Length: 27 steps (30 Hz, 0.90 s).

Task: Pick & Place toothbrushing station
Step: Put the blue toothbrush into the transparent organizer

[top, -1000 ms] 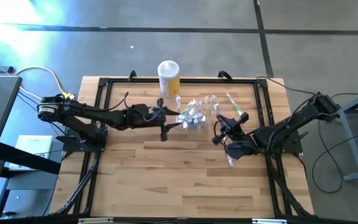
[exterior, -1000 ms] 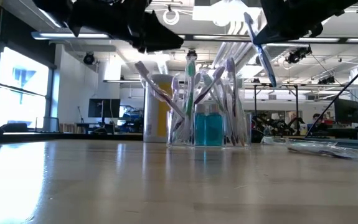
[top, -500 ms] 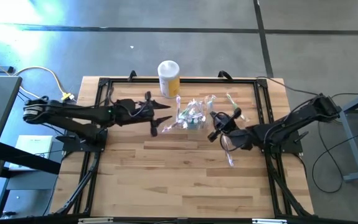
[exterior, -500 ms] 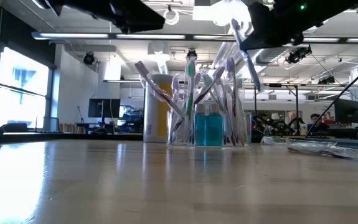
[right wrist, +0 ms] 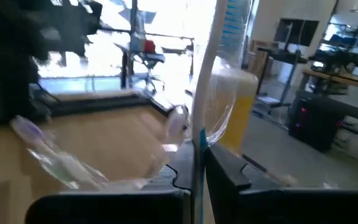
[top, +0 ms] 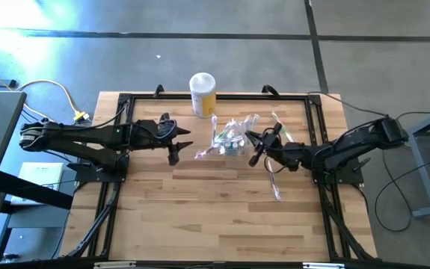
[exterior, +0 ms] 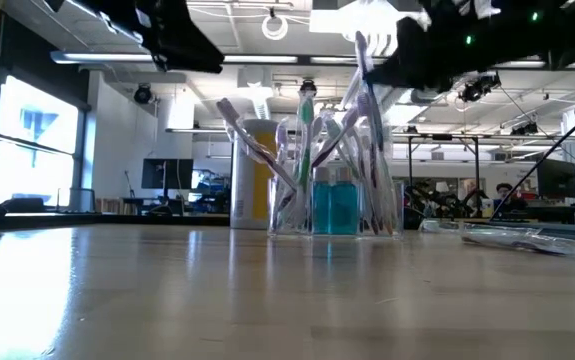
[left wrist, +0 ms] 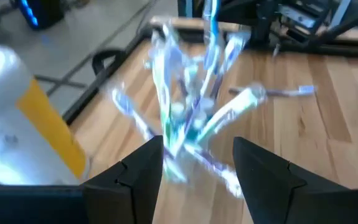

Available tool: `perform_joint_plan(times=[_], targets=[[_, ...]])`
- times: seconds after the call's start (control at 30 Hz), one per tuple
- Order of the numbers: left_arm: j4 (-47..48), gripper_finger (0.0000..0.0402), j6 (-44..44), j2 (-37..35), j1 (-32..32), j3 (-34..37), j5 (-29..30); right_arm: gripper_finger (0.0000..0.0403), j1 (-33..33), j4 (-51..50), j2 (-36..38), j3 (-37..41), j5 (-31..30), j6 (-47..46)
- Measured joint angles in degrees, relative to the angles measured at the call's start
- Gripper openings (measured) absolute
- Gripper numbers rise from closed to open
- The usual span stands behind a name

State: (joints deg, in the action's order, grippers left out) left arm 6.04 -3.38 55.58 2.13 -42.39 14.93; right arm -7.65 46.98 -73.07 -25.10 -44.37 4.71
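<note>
Item: toothbrushing station [top: 232, 140], clear plastic holder, already stocked with several toothbrushes and a blue-filled bottle; stood just ahead of the right gripper [top: 253, 146].

Right gripper: clenched on one toothbrush [exterior: 364, 70], held over the holder's rim, not yet lowered in.

Left gripper [top: 174, 147]: released, fingers apart and empty, well clear of the holder on its far side from the right gripper.

Loose stock: two toothbrushes [top: 275, 185] lay on the table [top: 222, 217] beside the right arm; judged still to be placed.

Yellow canister [top: 203, 93]: beyond the holder.

Markings: no brand, label or writing legible.
</note>
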Motion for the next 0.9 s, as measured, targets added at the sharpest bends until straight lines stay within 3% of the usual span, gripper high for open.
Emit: perform_joint_plan(times=[0.27, 0.4, 0.7, 0.9], targets=[[2.98, 0.0186, -5.85, -0.03, -0.15, 0.04, 0.89, 0.0012, 3.17, 11.32, -7.69, 4.35, 2.91, -0.15], [3.53, 0.0186, -8.98, -0.05, -3.28, 1.09, 3.30, 0.0012, 3.66, 19.70, -10.68, 8.06, 2.81, -0.49], [3.55, 0.0186, -19.25, -0.03, -13.73, 7.73, 16.30, 0.0013, 3.24, 25.78, -16.73, 11.01, 6.91, -6.14], [-1.04, 0.0186, -25.74, -0.03, -21.95, 12.53, 24.73, 0.0013, 2.77, 27.08, -21.63, 10.94, 2.82, -10.12]])
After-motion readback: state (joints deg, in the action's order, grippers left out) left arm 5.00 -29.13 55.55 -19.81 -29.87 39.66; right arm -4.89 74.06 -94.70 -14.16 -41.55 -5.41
